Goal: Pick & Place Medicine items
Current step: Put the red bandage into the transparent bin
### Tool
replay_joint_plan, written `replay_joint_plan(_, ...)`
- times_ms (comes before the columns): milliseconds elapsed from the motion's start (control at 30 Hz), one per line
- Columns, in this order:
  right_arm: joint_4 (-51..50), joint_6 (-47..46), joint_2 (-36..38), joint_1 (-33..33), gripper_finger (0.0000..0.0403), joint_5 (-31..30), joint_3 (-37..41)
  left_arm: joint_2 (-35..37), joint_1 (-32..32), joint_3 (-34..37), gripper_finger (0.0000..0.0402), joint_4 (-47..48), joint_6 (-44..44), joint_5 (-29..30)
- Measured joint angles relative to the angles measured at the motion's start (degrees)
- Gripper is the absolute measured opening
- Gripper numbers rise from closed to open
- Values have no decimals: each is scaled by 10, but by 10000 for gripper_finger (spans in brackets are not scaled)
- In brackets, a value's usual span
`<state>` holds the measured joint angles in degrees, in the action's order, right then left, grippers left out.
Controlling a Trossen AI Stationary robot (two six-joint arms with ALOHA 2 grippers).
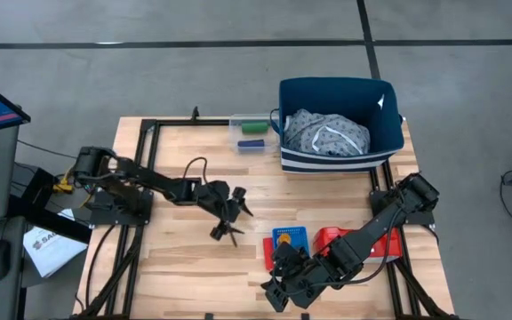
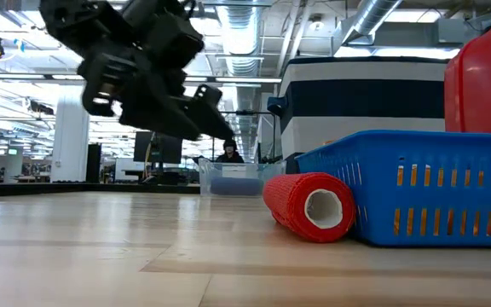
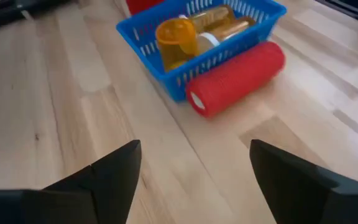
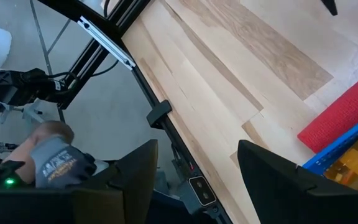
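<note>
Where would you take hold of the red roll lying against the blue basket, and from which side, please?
Grip the red roll across its round body near the middle, coming from above. It lies on its side on the table, one long flank against the blue basket, so only the top and the flank away from the basket are free. The open left gripper faces it already.

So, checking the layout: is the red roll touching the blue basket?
Touching. The left wrist view shows the red roll lying flush against the blue basket wall, no gap; the low view agrees.
</note>
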<state>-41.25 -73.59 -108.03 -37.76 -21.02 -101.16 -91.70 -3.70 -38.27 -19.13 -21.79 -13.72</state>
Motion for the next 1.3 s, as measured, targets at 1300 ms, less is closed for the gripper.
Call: replay_joint_plan(1300,-7,11,0,-12,219,-15,0,-258,23,-135,217,-107,45,-232)
